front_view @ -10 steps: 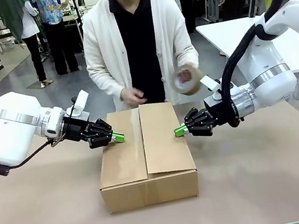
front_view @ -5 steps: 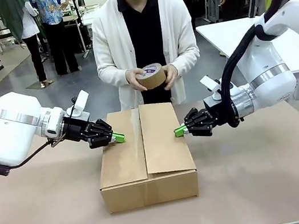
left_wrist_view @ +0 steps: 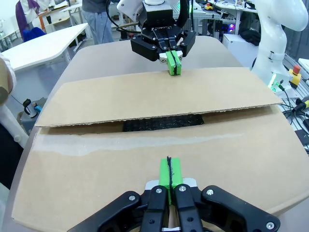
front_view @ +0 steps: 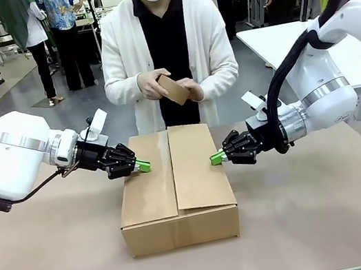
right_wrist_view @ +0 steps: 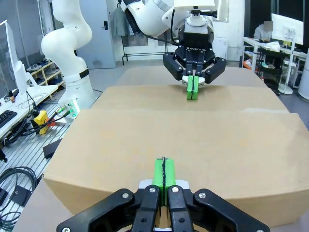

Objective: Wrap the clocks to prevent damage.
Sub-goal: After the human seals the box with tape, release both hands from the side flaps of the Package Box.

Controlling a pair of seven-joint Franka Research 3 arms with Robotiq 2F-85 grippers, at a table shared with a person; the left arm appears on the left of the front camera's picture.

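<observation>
Box (front_view: 174, 185) sits in the middle of the table (front_view: 322, 222), both flaps down, with the left gripper (front_view: 142, 165) and right gripper (front_view: 217, 158) each pinched together, green tips pressing a flap. Packing looks done and sealing is left: the seam gapes dark and untaped while the person at the far edge holds the tape (front_view: 174, 89), and whether the clocks lie inside I cannot tell. One readable word, "ROBOTIQ", on the left gripper's body.

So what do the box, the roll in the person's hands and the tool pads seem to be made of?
Box: brown cardboard, matte, probably corrugated; it has folded flaps with a rough cut edge. Roll: likely brown packing tape, judging by its dull tan surface. Pads: bright green and smooth, probably rubber or plastic; hard to tell which.
</observation>
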